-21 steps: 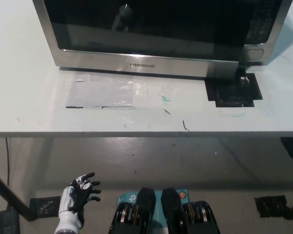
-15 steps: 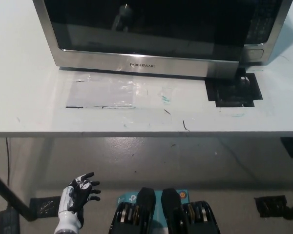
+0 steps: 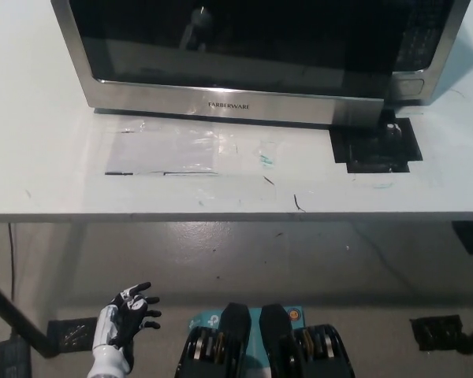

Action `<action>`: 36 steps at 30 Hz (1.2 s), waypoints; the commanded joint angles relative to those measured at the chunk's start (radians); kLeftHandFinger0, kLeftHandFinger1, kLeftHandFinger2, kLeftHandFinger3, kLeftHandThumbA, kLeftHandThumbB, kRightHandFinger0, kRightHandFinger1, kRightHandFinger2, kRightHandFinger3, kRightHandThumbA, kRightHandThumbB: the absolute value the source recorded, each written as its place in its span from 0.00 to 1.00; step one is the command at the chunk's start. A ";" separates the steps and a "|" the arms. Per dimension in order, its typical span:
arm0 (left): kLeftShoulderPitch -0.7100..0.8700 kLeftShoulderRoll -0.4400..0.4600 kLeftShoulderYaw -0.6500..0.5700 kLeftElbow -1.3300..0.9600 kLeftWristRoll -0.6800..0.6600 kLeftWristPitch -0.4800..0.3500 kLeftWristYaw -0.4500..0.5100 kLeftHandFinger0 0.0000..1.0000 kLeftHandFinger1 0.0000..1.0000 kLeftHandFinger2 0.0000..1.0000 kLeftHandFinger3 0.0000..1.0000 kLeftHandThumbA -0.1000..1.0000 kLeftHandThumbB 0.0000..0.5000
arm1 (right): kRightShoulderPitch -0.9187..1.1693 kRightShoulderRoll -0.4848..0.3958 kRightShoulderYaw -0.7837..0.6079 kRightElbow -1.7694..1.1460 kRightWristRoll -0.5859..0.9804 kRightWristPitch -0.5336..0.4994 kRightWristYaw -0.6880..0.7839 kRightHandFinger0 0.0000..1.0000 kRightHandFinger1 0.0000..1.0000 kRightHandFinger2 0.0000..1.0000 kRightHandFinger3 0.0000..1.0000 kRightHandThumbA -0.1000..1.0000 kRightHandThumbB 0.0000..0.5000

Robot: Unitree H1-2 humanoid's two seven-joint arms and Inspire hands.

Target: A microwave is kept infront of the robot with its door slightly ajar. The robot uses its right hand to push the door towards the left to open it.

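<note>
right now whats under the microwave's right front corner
A patch of black tape lies on the white table under the microwave there. How far it runs beneath is covered.

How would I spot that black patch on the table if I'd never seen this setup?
Find the Farberware microwave at the back of the white table. Below its right front corner lies the black patch, flat on the tabletop. It is the only dark, jagged-edged square there; the taped area left of it is clear.

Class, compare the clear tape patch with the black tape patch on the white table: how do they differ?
The clear tape patch is glossy, see-through and wider; the black tape patch is dark, opaque and smaller. The clear one lies left of centre, the black one to the right. Both lie flat on the white table before the stainless-steel microwave.
</note>
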 commanded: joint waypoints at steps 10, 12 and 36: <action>-0.009 0.014 -0.008 -0.023 -0.014 -0.022 -0.001 0.35 0.38 0.44 0.54 0.27 0.14 | -0.225 -0.127 0.143 -0.137 -0.027 0.159 -0.004 0.28 0.54 0.60 0.75 0.38 0.28; -0.008 0.014 -0.009 -0.023 -0.016 -0.020 -0.002 0.35 0.38 0.44 0.54 0.27 0.14 | -0.259 -0.139 0.180 -0.141 -0.032 0.159 -0.007 0.27 0.54 0.62 0.76 0.41 0.29; -0.012 0.009 -0.018 -0.011 -0.014 -0.025 0.003 0.33 0.36 0.41 0.54 0.26 0.17 | -0.676 -0.069 0.445 0.306 -0.090 0.063 0.066 0.37 0.58 0.70 0.81 0.44 0.27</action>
